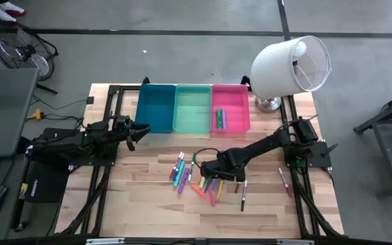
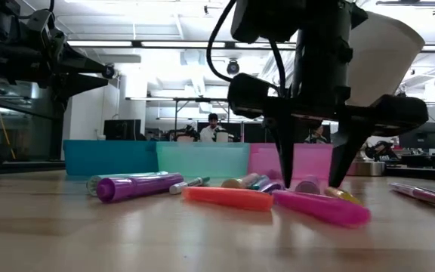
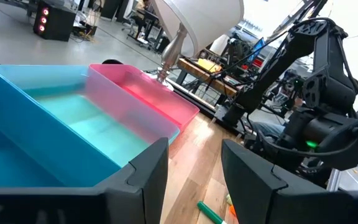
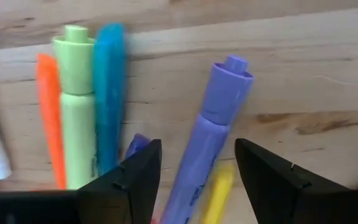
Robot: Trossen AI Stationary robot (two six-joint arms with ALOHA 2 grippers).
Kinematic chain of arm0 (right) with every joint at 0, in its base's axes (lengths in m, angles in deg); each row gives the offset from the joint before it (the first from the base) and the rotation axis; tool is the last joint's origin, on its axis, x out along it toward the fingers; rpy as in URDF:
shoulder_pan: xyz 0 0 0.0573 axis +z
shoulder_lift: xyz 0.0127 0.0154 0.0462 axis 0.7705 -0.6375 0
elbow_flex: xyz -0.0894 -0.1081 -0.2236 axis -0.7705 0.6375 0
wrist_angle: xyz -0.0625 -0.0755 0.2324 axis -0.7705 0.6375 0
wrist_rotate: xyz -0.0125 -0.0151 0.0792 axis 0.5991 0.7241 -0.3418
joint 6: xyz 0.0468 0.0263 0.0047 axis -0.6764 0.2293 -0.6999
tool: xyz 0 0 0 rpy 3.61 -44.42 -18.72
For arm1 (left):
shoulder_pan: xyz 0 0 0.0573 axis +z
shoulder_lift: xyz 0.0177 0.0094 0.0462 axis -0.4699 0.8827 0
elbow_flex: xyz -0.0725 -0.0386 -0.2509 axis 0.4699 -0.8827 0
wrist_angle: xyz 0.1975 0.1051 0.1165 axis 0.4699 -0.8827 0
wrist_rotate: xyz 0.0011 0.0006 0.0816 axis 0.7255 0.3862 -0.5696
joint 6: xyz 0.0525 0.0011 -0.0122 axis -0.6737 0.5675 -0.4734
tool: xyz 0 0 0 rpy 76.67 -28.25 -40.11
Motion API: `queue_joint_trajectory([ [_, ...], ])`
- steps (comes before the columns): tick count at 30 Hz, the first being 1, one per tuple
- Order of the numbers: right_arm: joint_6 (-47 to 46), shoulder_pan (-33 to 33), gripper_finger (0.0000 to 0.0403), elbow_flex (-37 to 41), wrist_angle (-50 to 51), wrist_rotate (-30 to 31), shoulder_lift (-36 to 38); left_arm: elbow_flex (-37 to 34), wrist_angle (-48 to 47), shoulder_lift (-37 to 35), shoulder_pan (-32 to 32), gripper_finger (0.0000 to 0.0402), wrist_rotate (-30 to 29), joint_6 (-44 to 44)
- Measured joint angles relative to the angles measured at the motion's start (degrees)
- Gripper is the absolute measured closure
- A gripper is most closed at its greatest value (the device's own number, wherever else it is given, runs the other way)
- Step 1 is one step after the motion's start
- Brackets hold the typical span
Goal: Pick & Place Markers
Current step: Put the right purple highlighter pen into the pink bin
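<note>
Wooden table in the high view: the right gripper hovers over the heap of colourful plastic markers at centre, with three plastic bins at 12 o'clock. The left gripper waits half open and empty at 9 o'clock.

Low view: its dark fingers hang open and hold nothing.

Right wrist view: a purple marker lies between them. I judge the step as reaching; next, lower and close. Neighbours crowd close, so room is little.
</note>
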Motion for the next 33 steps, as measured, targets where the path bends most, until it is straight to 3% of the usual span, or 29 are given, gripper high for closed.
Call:
queue_joint_trajectory([
  [15, -0.62, 1.34, 0.0212, 0.15, 2.57, -2.7, -0.06, 0.01, 0.0, -0.01, 0.0, 0.0254, 0.0, -0.01],
  [33, 2.58, 1.9, 0.0309, 0.3, 2.22, -1.56, -0.07, 0.01, 0.0, 0.0, -0.02, 0.0254, 0.0, 0.01],
])
